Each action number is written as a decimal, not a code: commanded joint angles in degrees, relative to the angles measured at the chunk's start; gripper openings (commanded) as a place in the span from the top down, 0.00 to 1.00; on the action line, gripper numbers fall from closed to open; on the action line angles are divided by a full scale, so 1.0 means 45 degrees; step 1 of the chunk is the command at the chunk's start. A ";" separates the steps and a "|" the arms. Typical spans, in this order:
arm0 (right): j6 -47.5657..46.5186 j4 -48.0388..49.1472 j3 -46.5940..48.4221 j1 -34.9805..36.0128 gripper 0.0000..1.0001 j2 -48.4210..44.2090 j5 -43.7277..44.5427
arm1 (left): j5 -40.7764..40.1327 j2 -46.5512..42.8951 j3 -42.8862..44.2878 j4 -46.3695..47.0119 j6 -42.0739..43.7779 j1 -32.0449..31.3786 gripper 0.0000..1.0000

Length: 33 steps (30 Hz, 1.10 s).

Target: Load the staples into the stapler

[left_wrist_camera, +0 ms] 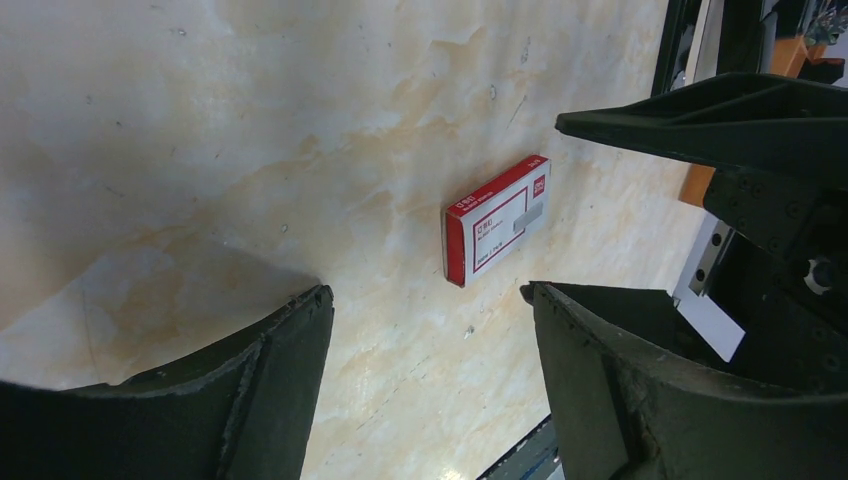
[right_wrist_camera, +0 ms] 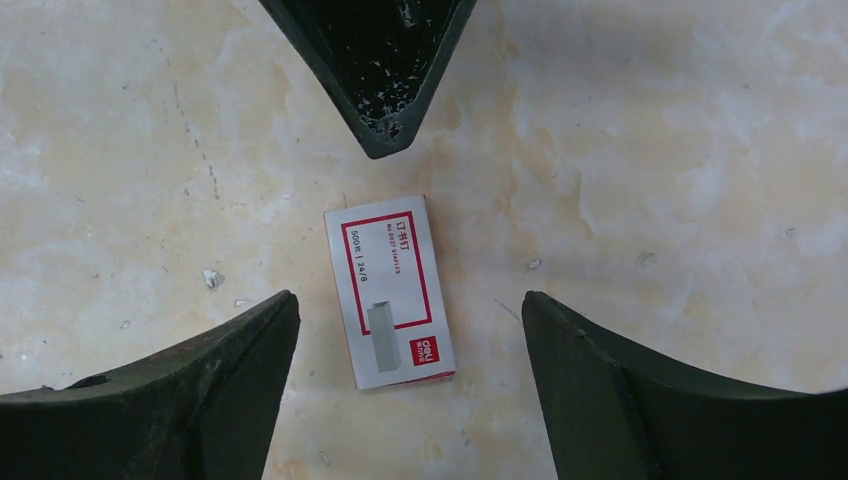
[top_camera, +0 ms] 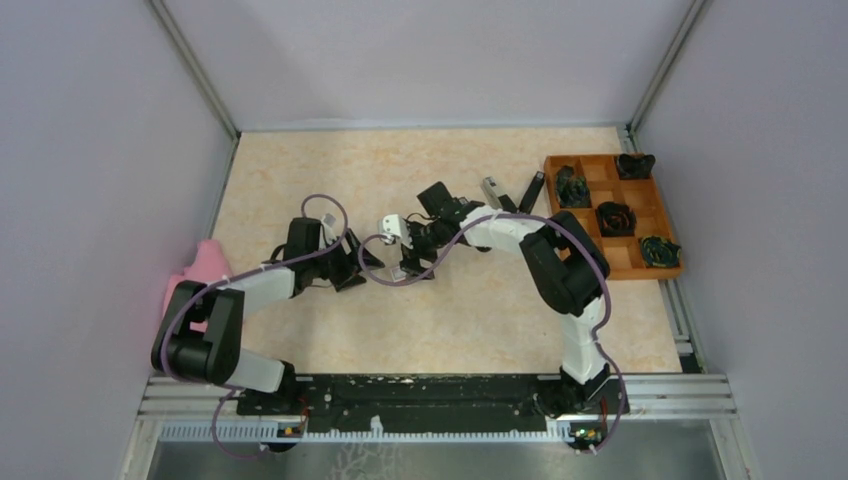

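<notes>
far left, a pink thing (top_camera: pixel 205 262) is parked against the wall, well out of the way. next over, the left gripper (left_wrist_camera: pixel 428 292) is held released above the table (top_camera: pixel 330 170), nothing between its fingers. the red-and-white box (left_wrist_camera: pixel 497 220) lies flat mid-table, just beyond it. no loose staples can be made out anywhere, so they're judged to be inside that box. the right gripper (right_wrist_camera: pixel 407 300) is poised straight over the box, fingers spread to either side and clear of it, nothing grasped. the step in hand looks like getting hold of the box, and it'd be done best if the fingers are closed across its narrow width, centred along its length, so it isn't spun or squirted out. one left fingertip hangs close to a short end of the box and should be backed off first. further right and far, the stapler (top_camera: pixel 491 190) is seen as dark slim pieces just left of the orange tray (top_camera: pixel 601 173). plenty of bare table is left on the near side, while the right flank is crowded by the tray and the right arm's elbow.
</notes>
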 commanded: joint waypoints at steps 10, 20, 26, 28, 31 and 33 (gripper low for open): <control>-0.0513 -0.0996 0.1068 0.0544 0.27 0.0851 0.0981 | 0.0978 0.1076 -0.0489 0.1310 -0.0134 0.0223 0.27; -0.0567 -0.1567 0.1112 0.0815 0.40 0.0999 0.1881 | 0.1747 0.1722 -0.0759 0.2415 -0.0324 0.0465 0.33; -0.0356 -0.1286 0.0510 0.1083 0.43 0.0585 0.2480 | 0.2340 0.2378 -0.0881 0.3321 -0.0391 0.0465 0.37; -0.0242 -0.1186 0.0279 0.1127 0.44 0.0442 0.2625 | 0.2656 0.2530 -0.1018 0.3837 -0.0488 0.0465 0.39; -0.0046 -0.1125 -0.0014 0.1177 0.47 0.0284 0.2827 | 0.2951 0.2791 -0.1141 0.4421 -0.0641 0.0465 0.43; 0.0055 -0.1128 -0.0176 0.1216 0.49 0.0181 0.2995 | 0.3076 0.2912 -0.1238 0.4712 -0.0712 0.0465 0.46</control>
